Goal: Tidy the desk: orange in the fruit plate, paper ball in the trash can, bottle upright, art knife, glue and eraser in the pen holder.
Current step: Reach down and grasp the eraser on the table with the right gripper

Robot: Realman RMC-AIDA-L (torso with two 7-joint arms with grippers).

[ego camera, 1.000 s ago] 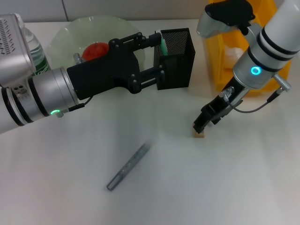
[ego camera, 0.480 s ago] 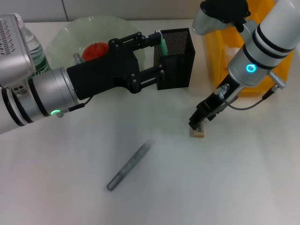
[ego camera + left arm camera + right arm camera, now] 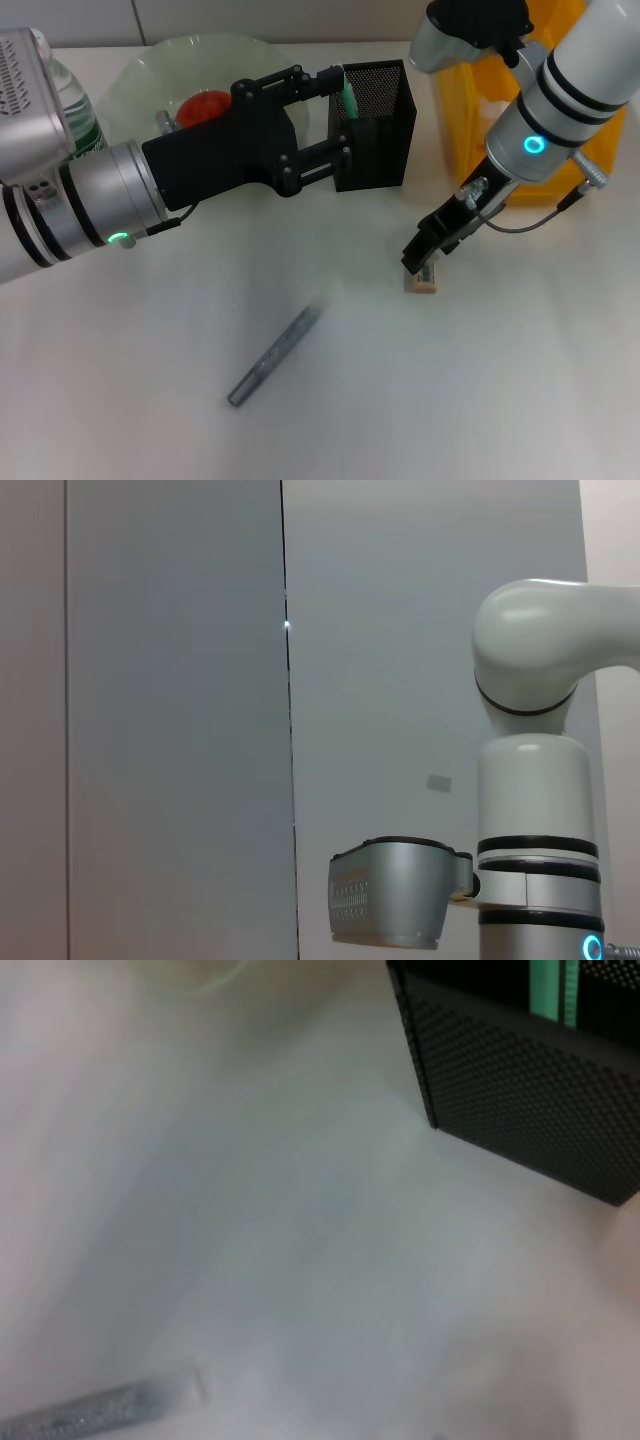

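Eraser step in hand. Right tool [image 3: 424, 262] sits right over the eraser [image 3: 424, 284], at 5 o'clock from the holder [image 3: 375, 125]; can't tell how far it's open or whether it grips. Left tool [image 3: 341, 125] at the holder, knife [image 3: 349, 100] inside; its opening unclear too. Next: close, lift, carry to 11 o'clock.

Table [image 3: 480, 400]: plain white, flat matte top, evenly lit, soft shadows only. Wall [image 3: 170, 720]: smooth pale grey panels behind the work area, split by a thin dark vertical seam [image 3: 289, 780]; a small grey rectangular mark [image 3: 438, 783] sits on the panel beyond the seam.
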